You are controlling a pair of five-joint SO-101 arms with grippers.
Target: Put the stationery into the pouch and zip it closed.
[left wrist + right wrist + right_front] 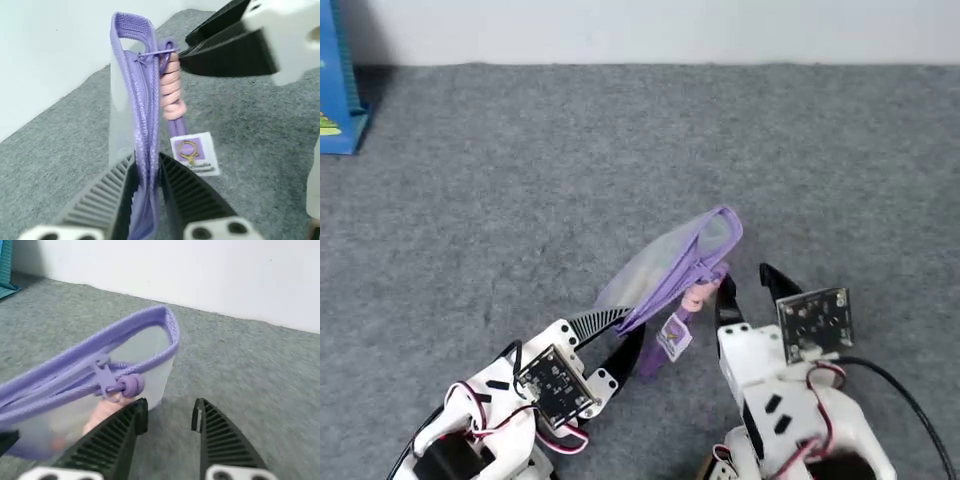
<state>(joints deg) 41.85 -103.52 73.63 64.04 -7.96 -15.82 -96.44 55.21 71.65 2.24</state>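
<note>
Matting, grey and coarse, covered the table (470, 180), with a blue box (338, 90) at its far corner. Above it the pouch (665, 265), purple-edged with milky see-through walls, was held off the table at a slant between the 2 arms. The left claw (145, 170) was pinching the pouch's woven zipper edge at the near end, a ribbed pad on each side of the tape. The right claw (170, 410) stood spread and empty just beside the pouch's other half, close to the zipper slider (102, 372) and touching nothing I could make out. By the slider sat a purple bead (131, 385), and from that spot hung a pink knotted cord (172, 92) and a small card tag (194, 152).

To my eye the pouch would handle as light and floppy. The thin walls looked slick and ready to crumple, and only the tape had any body, so the left claw's hold seemed well placed. The slider and bead looked a small, fiddly target. The cord offered a longer, softer grip, though it would likely swing. I could not tell whether any stationery lay inside, nor how much of the zip was closed.
</note>
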